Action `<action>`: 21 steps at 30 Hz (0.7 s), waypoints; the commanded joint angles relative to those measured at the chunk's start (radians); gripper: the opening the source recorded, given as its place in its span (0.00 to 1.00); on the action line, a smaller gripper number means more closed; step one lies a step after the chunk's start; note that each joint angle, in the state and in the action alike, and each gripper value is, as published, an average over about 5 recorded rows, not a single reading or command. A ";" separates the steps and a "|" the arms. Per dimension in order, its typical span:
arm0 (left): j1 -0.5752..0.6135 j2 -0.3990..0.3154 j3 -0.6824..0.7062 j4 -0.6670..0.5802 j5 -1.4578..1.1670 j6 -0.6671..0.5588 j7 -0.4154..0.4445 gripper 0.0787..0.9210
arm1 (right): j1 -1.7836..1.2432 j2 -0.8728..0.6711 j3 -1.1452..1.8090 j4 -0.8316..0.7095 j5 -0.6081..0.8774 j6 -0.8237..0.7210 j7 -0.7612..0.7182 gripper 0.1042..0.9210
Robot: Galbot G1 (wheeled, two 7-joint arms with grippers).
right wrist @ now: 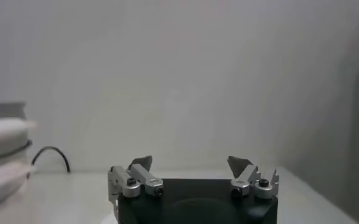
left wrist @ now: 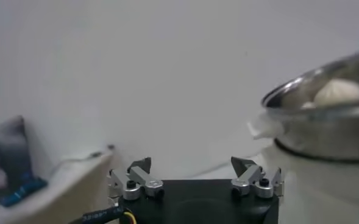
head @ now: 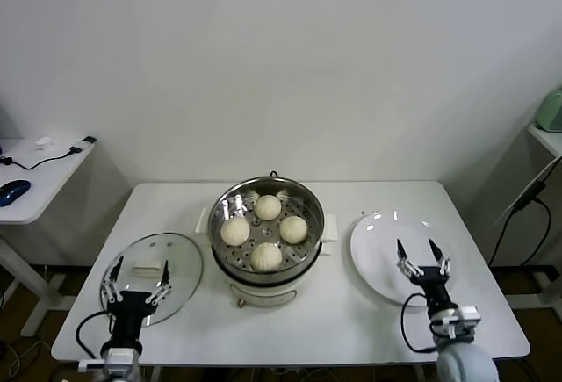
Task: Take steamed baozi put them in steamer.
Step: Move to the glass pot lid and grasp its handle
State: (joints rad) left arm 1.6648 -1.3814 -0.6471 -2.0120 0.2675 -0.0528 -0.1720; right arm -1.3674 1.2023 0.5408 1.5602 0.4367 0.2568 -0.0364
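Four cream-white baozi [head: 267,207] lie on the perforated tray inside the shiny steel steamer [head: 221,208] at the table's middle. One bun and the steamer's rim [left wrist: 301,85] also show in the left wrist view. My left gripper [head: 135,279] is open and empty near the front left edge, over the glass lid. My right gripper [head: 421,257] is open and empty over the near part of the white plate [head: 378,233], which holds nothing. In the wrist views the left gripper [left wrist: 191,165] and the right gripper [right wrist: 190,163] both stand wide apart.
The round glass lid [head: 180,263] with a cream handle lies flat on the table left of the steamer. A side table [head: 35,180] with a blue mouse and cables stands at the far left. A cable hangs at the right edge.
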 commanded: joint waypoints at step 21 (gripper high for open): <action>-0.154 0.115 -0.011 0.496 1.056 -0.055 -0.286 0.88 | -0.134 0.123 0.061 0.080 -0.112 -0.107 0.075 0.88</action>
State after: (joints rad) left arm 1.5603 -1.2832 -0.6582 -1.6367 1.1454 -0.1207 -0.4120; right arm -1.4822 1.3083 0.5933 1.6167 0.3419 0.1687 0.0271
